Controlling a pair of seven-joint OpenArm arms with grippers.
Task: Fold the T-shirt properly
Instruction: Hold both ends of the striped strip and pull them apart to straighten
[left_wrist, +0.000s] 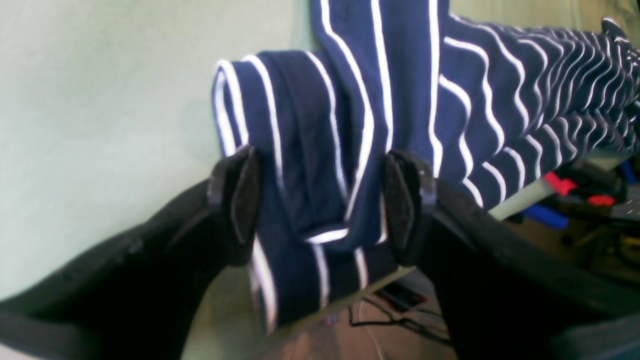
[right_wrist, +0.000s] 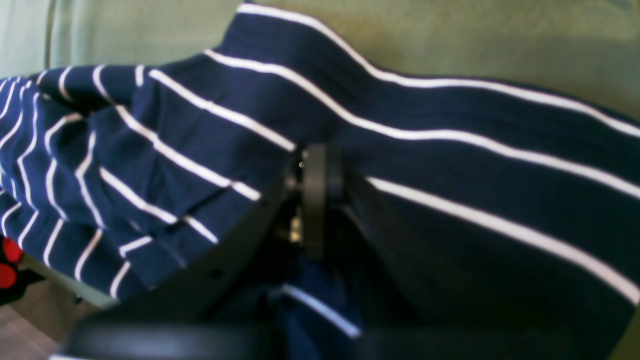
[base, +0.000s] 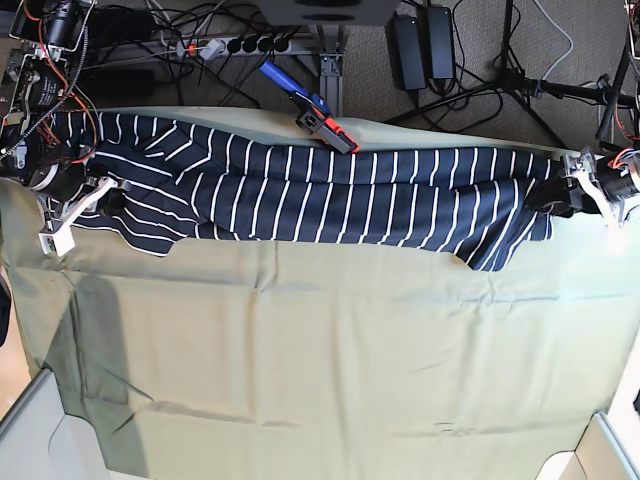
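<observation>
T-shirt (base: 320, 195) stretched in a long band across the far edge of the worktop (base: 330, 340), lying on the olive-green cloth sheet (base: 300, 330) covering it. Navy fabric with thin white stripes, rumpled along its length, a folded flap hanging lower near the base view's right end.

Left hand (left_wrist: 320, 200) at the base view's right end of the band (base: 590, 195). Fingers (left_wrist: 240, 200) spread, one each side of a bunched, doubled portion of the T-shirt (left_wrist: 350, 150); fabric sits between them, pads not pressed together. Contact of pads with cloth cannot be told for certain.

Right hand (right_wrist: 315, 200) at the opposite end (base: 70, 205), partly buried in fabric. Fingers pressed together on a fold of the T-shirt (right_wrist: 425, 165), cloth draped over and around the tips, striped fabric also visible below them. Wrist view blurred; depth of the pinch cannot be told.

Blue and red clamp (base: 310, 110) at the far worktop edge, just above the shirt's middle. Power strip (base: 240, 45) and cables on the floor beyond.
</observation>
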